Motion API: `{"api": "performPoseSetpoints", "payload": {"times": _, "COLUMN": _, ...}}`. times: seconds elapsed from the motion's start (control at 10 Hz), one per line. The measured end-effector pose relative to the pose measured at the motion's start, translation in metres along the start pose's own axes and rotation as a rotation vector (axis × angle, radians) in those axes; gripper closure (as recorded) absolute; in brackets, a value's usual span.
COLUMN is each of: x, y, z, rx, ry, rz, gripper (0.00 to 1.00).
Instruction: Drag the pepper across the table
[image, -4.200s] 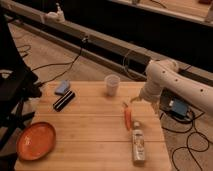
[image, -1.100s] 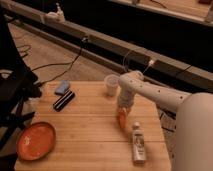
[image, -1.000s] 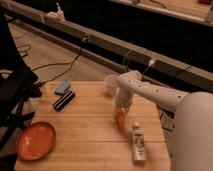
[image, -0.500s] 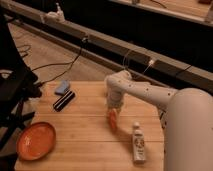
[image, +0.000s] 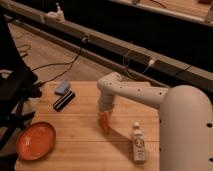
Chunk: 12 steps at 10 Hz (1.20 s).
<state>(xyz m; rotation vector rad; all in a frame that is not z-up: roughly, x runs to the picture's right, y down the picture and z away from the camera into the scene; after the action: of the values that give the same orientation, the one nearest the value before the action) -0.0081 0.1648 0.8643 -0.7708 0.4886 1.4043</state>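
Note:
The small orange-red pepper (image: 104, 121) lies on the light wooden table (image: 75, 140) near its middle, left of the bottle. My gripper (image: 104, 111) hangs from the white arm straight above the pepper and is down on its upper end. The arm (image: 150, 97) reaches in from the right and hides the paper cup behind it.
A clear bottle with a white cap (image: 138, 142) lies right of the pepper. A round orange plate (image: 36, 140) sits at the front left. A black object (image: 64, 100) and a blue sponge (image: 62, 87) lie at the back left. Cables run on the floor behind.
The gripper and the pepper have moved left across the table together, away from the bottle.

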Motion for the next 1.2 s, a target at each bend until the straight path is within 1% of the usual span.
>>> {"api": "performPoseSetpoints", "payload": {"times": 0.3, "x": 0.015, "y": 0.042, "z": 0.0, "rx": -0.03, "ry": 0.013, "rz": -0.094, "gripper": 1.0}}
{"api": "performPoseSetpoints", "payload": {"times": 0.5, "x": 0.02, "y": 0.07, "z": 0.003, "rx": -0.053, "ry": 0.029, "rz": -0.155, "gripper": 1.0}}
{"api": "performPoseSetpoints", "payload": {"times": 0.6, "x": 0.02, "y": 0.077, "z": 0.004, "rx": -0.058, "ry": 0.034, "rz": -0.169, "gripper": 1.0}}
{"api": "performPoseSetpoints", "payload": {"times": 0.7, "x": 0.02, "y": 0.092, "z": 0.009, "rx": -0.065, "ry": 0.05, "rz": -0.198, "gripper": 1.0}}
{"api": "performPoseSetpoints", "payload": {"times": 0.9, "x": 0.022, "y": 0.109, "z": 0.016, "rx": -0.071, "ry": 0.072, "rz": -0.231, "gripper": 1.0}}
{"api": "performPoseSetpoints", "payload": {"times": 1.0, "x": 0.024, "y": 0.117, "z": 0.018, "rx": -0.076, "ry": 0.083, "rz": -0.252, "gripper": 1.0}}
{"api": "performPoseSetpoints", "payload": {"times": 1.2, "x": 0.034, "y": 0.14, "z": 0.017, "rx": -0.092, "ry": 0.101, "rz": -0.315, "gripper": 1.0}}
